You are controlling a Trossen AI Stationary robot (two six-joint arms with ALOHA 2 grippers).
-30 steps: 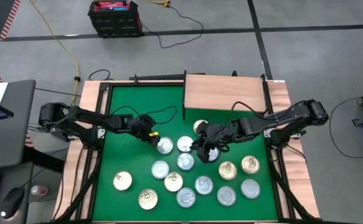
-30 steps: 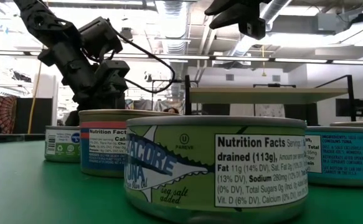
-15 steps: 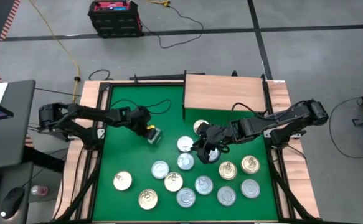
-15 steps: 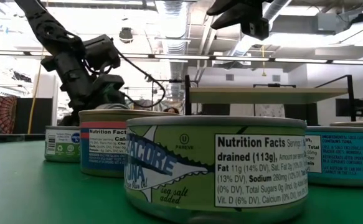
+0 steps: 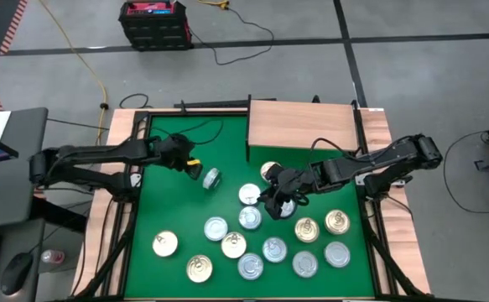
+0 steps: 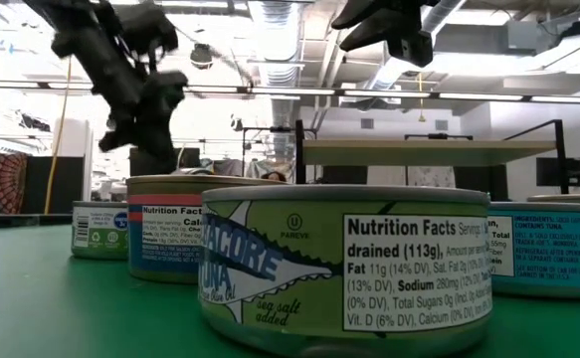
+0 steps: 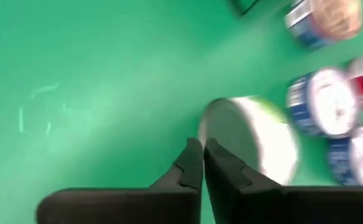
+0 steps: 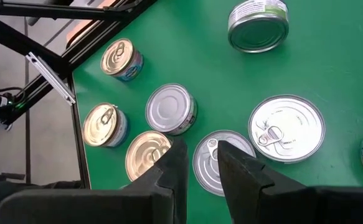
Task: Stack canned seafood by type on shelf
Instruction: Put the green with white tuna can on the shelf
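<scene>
Nearest tin (image 6: 344, 261): it fills the low view's foreground, its green tuna label and nutrition panel facing the camera; its base is cut off by the picture's edge and it hides most of the tins behind it.
Tin cluster (image 5: 261, 239): about a dozen flat tins stand lid-up on the green surface (image 5: 169, 210), silver and gold lids mixed; labels cannot be read from above.
Right hand (image 5: 275, 201): hovers over the far edge of the cluster, arm stretched in from the right side; fingers narrowly parted with nothing between them, a silver lid (image 8: 221, 162) below the gap.
Tipped tin (image 5: 211, 178): lies on its side, apart from the cluster, just beside the left hand; blurred in the left wrist view, partly green side label not readable.
Left hand (image 5: 191, 165): arm reaches low from the left edge; fingers pressed together, holding nothing, tips next to the tipped tin.
Shelf (image 5: 301, 124): light-wood board at the surface's far end, no tins visible on top.
</scene>
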